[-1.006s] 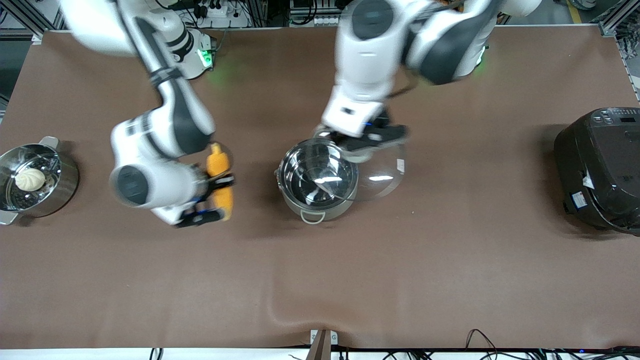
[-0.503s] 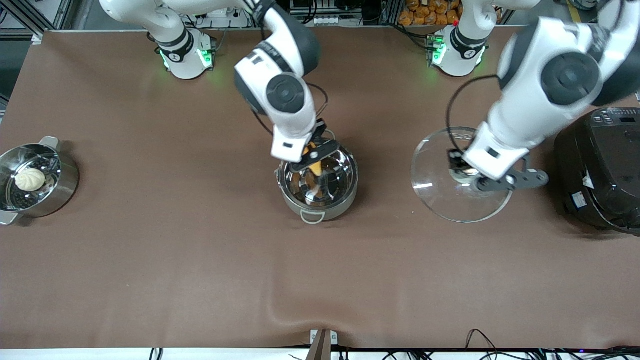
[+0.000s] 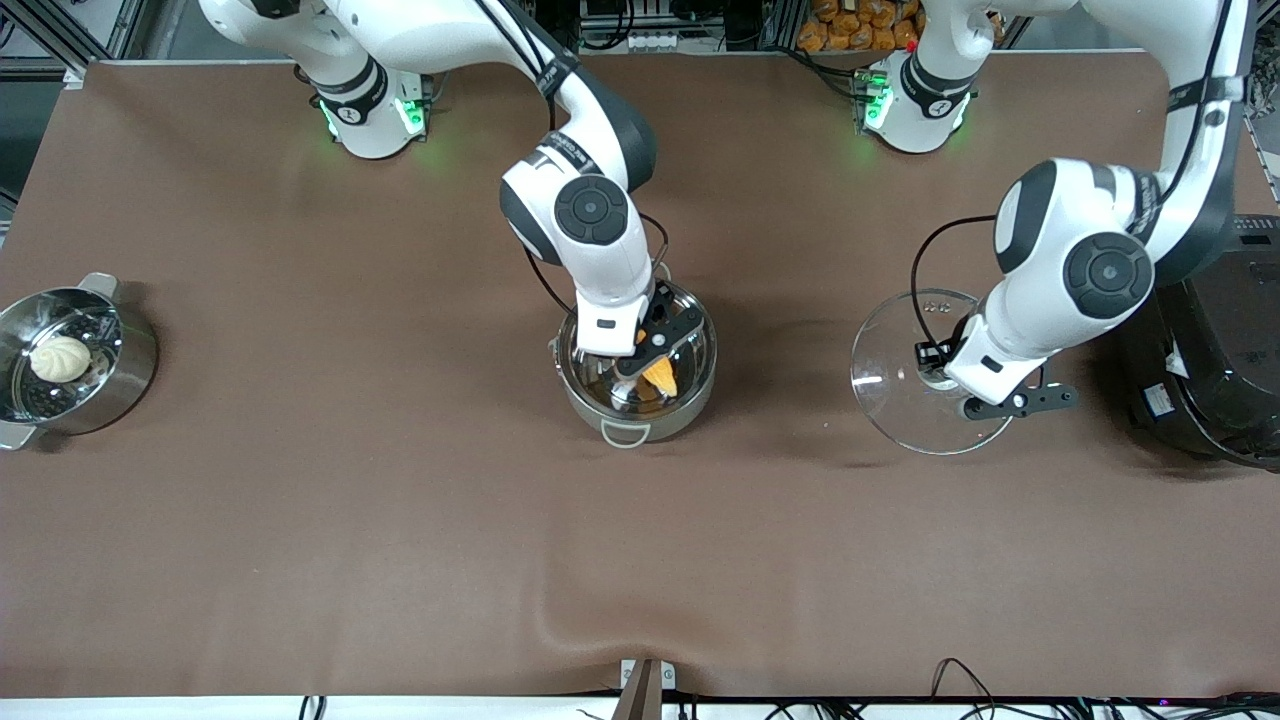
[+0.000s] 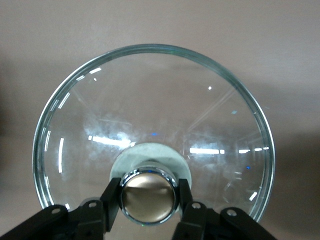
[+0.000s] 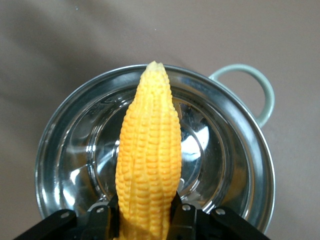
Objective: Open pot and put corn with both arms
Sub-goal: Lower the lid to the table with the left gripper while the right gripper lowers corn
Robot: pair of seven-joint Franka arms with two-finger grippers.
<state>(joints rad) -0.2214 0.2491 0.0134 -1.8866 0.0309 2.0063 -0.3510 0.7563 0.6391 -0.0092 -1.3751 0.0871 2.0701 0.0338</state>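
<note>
In the front view, the stainless steel pot (image 3: 637,375) is seen uncovered near the middle of the brown table (image 3: 400,560), one grey loop handle (image 3: 626,434) turned toward the camera. The right gripper (image 3: 655,352) is held over the pot's open mouth, and the corn (image 3: 661,375) is clamped between its fingers, the cob's tip stretched out over the bowl. The glass lid (image 3: 905,375) is seen toward the left arm's end of the table, between the pot and the black rice cooker (image 3: 1215,350). The left gripper (image 3: 985,395) is closed on the lid's knob; the lid is held clear of the table. A steel steamer pot (image 3: 75,360) holding a white bun (image 3: 60,357) is seen at the right arm's end of the table, well apart from the rest.

In the left wrist view, the tan knob (image 4: 148,195) is gripped on both sides by the black fingers (image 4: 111,202) of the left gripper (image 4: 148,200). The lid (image 4: 150,120) is shown in large part, with the brown table surface visible through the glass.

In the right wrist view, the corn (image 5: 149,155) is pinched at its thick end by the nearly closed fingers (image 5: 184,220) of the right gripper (image 5: 146,222). Its tapered tip is directed over the shiny inside of the pot (image 5: 70,165), and one loop handle (image 5: 250,90) is seen at the pot's rim.
</note>
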